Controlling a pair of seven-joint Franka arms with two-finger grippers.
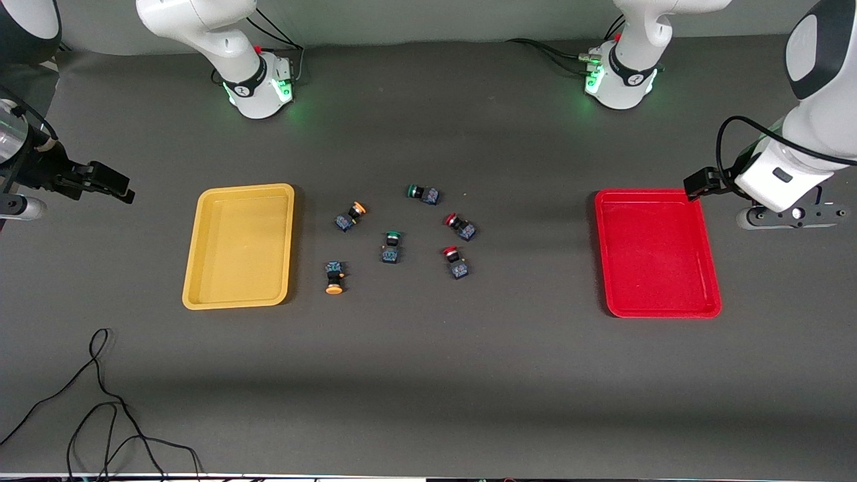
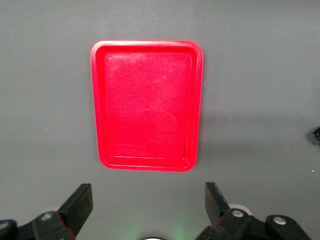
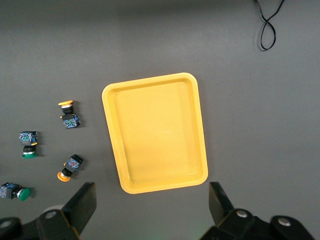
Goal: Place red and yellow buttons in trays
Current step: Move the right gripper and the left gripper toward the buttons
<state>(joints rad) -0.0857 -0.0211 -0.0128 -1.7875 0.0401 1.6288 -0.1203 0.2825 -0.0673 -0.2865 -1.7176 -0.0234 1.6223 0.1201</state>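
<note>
Two red-capped buttons (image 1: 460, 227) (image 1: 455, 261) and two orange-yellow-capped buttons (image 1: 351, 215) (image 1: 334, 278) lie on the table between an empty yellow tray (image 1: 238, 244) and an empty red tray (image 1: 659, 251). My right gripper (image 1: 17, 206) hangs high over the table's right-arm end, beside the yellow tray (image 3: 155, 132), open and empty (image 3: 152, 205). Its wrist view shows both orange-yellow buttons (image 3: 69, 114) (image 3: 70, 167). My left gripper (image 1: 787, 215) hangs high beside the red tray (image 2: 146, 105), open and empty (image 2: 148, 205).
Two green-capped buttons (image 1: 422, 193) (image 1: 391, 245) lie among the others. A black cable (image 1: 100, 402) loops on the table nearer the front camera than the yellow tray. Both arm bases (image 1: 258, 80) (image 1: 622, 73) stand along the table's edge farthest from the front camera.
</note>
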